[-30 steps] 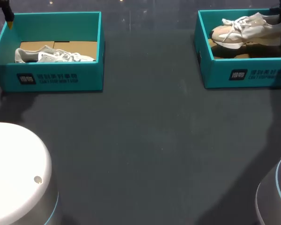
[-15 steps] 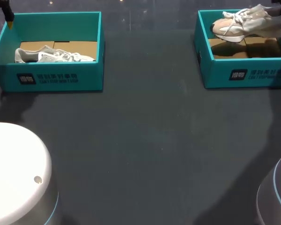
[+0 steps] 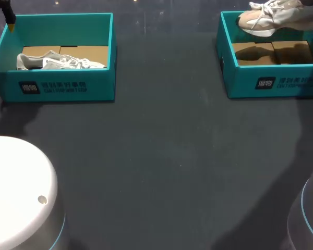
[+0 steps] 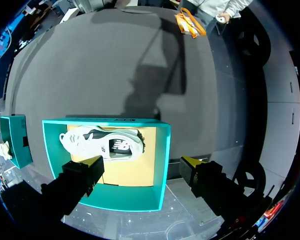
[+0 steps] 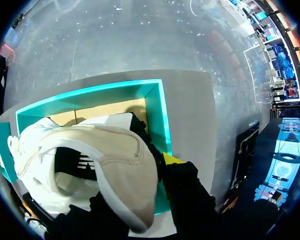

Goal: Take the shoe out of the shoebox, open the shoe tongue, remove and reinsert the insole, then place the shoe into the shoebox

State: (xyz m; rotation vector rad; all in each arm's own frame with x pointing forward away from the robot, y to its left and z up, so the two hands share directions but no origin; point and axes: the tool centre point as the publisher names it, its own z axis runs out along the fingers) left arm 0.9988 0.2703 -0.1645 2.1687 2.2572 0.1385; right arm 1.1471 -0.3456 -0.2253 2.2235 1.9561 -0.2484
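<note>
In the head view a beige shoe (image 3: 274, 14) hangs above the far side of the right teal shoebox (image 3: 271, 78), whose cardboard floor lies bare. The right wrist view shows my right gripper (image 5: 142, 175) shut on the heel of that beige shoe (image 5: 105, 160), over the box's wall (image 5: 155, 115). One yellow fingertip (image 5: 172, 159) shows beside the heel; the other is hidden. A white-grey shoe (image 3: 60, 61) lies in the left teal shoebox (image 3: 57, 86). My left gripper (image 4: 142, 165) hovers open above that box's wall (image 4: 162, 150) and the shoe (image 4: 102, 142), touching neither.
Dark table surface (image 3: 167, 156) stretches between and in front of the two boxes. My arms' rounded bases sit at the near left (image 3: 15, 192) and near right (image 3: 308, 219).
My right gripper has lifted the beige shoe up out of the right box, towards the far edge. The left arm and the left box's shoe have not moved.
</note>
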